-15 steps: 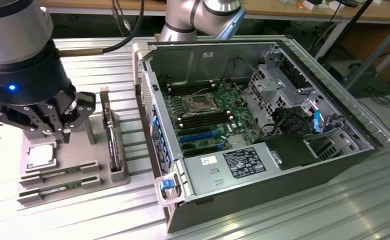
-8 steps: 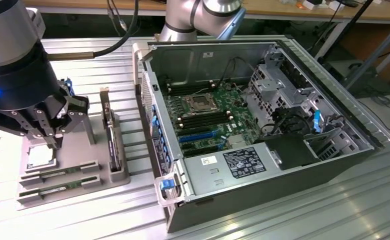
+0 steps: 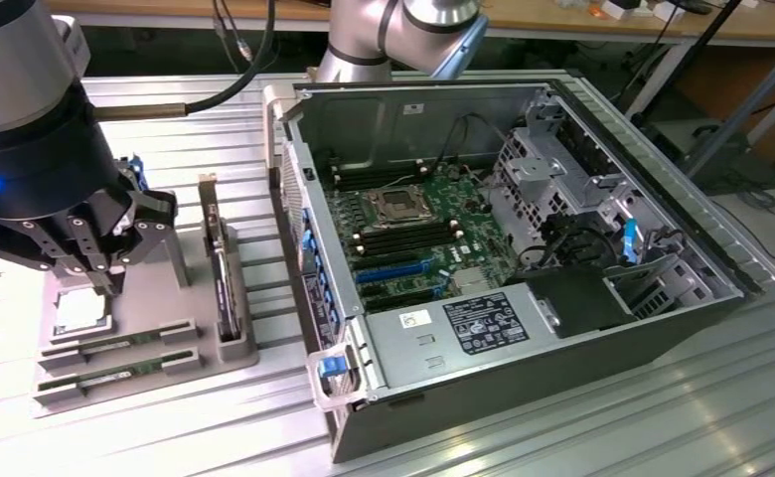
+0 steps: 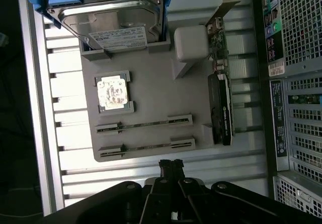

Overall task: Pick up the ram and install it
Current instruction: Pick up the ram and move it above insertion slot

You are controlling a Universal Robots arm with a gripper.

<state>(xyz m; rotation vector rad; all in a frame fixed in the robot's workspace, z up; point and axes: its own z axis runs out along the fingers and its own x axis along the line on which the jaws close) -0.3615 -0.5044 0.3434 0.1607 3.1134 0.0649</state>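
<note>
Two ram sticks lie on edge in slots of the grey holder tray: one ram stick and, beside it, a second ram stick. My gripper hangs above the tray near its CPU pocket, apart from both sticks. Its fingers are shut together with nothing between them. The open computer case lies on the exterior view's right, its motherboard exposed with dark memory slots near the CPU socket.
The tray also holds a CPU, a silver hard drive in a blue carrier, a white block and an upright expansion card. The case wall rises right beside the tray. Cables and a power supply sit inside the case.
</note>
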